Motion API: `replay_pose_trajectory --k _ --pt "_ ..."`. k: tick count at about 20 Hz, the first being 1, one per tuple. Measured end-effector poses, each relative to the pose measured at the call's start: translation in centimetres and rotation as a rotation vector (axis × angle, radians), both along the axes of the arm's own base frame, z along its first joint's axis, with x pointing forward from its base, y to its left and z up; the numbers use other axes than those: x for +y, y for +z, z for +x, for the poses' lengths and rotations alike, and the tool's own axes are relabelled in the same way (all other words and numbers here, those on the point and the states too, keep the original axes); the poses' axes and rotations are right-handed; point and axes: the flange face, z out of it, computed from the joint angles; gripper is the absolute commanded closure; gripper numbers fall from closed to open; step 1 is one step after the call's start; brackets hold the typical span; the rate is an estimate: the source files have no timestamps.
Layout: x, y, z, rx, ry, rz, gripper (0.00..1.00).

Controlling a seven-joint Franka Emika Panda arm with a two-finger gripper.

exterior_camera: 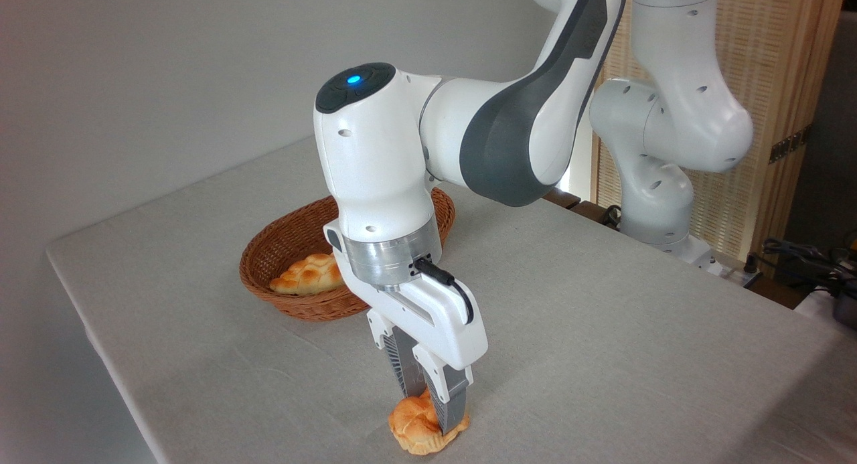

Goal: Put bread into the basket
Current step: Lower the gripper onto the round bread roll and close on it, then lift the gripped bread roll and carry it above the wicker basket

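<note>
The bread [415, 429], a small glossy orange-golden knotted bun, rests on the grey tablecloth near the front edge. My gripper [432, 404] points straight down over it. One finger stands behind the bun and the other finger [450, 400] in front, both not yet closed on it. The bun's base touches the table. The basket [278, 246], oval brown wicker with low sides, stands farther back and to the left, partly hidden behind my wrist.
A golden braided loaf [308, 275] lies inside the basket. The table's front-left edge [114, 377] runs well to the left of the bun. The arm's base [659, 203] stands at the back right, with cables [803, 256] beyond it.
</note>
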Motion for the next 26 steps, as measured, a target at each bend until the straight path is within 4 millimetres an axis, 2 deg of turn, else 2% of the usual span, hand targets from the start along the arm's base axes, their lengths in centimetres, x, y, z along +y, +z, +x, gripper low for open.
replay_pose_trajectory --k 5,6,9,13,16,19,22,26 --pt "0.0 0.0 0.0 -0.001 0.0 0.0 0.78" --pt "0.0 0.1 0.1 -0.003 0.0 0.0 0.81" --pt "-0.3 1.1 0.4 -0.018 0.02 -0.037 0.82" --pt "-1.7 3.6 1.3 -0.036 0.031 -0.089 0.81" --pt "-3.7 7.1 1.7 -0.015 0.043 -0.137 0.79" --pt "-7.8 11.8 0.8 0.054 0.045 -0.206 0.79" --pt "-14.1 14.8 -2.5 0.18 -0.026 -0.231 0.77" --pt "-22.4 18.0 -7.1 0.209 -0.104 -0.193 0.73"
